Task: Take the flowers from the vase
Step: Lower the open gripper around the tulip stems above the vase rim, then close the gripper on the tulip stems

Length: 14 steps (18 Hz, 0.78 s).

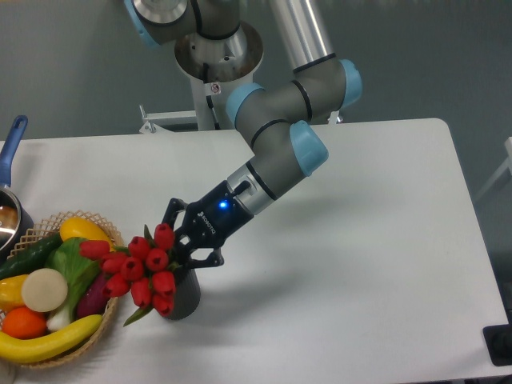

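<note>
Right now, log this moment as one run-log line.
phase: grasping | gripper: at flowers, grip unclear | flowers: in vase | vase: upright beside basket

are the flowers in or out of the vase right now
In. The flowers sit in the vase, red buds spilling left over its rim; the end effector is at the bunch, grip unclear.

The flowers [140,268] look like shiny plastic; the basket [100,324] is rough woven straw, maybe; the surface [360,264] is smooth and white.
</note>
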Available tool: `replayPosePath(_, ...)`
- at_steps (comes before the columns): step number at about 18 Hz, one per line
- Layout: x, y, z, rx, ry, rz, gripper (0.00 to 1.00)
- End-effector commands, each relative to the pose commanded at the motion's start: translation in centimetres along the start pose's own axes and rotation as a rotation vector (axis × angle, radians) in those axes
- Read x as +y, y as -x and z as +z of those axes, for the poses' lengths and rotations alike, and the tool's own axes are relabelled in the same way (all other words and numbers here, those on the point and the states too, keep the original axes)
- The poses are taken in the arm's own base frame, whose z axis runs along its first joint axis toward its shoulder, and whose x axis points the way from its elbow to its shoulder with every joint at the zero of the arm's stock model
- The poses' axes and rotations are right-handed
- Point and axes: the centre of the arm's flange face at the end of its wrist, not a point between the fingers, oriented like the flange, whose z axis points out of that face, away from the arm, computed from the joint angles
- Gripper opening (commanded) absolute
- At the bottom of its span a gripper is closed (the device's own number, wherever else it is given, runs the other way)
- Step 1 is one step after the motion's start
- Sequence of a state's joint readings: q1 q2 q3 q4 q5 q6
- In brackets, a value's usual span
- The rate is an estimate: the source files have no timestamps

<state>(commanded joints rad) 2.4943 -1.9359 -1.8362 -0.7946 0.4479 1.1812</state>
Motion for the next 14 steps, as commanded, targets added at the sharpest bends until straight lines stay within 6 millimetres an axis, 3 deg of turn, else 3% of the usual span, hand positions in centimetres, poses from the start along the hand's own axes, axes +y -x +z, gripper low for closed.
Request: replayPosePath(14,-6.1,-1.1,-3.2,-0.042,-0.053,-0.030,0.00)
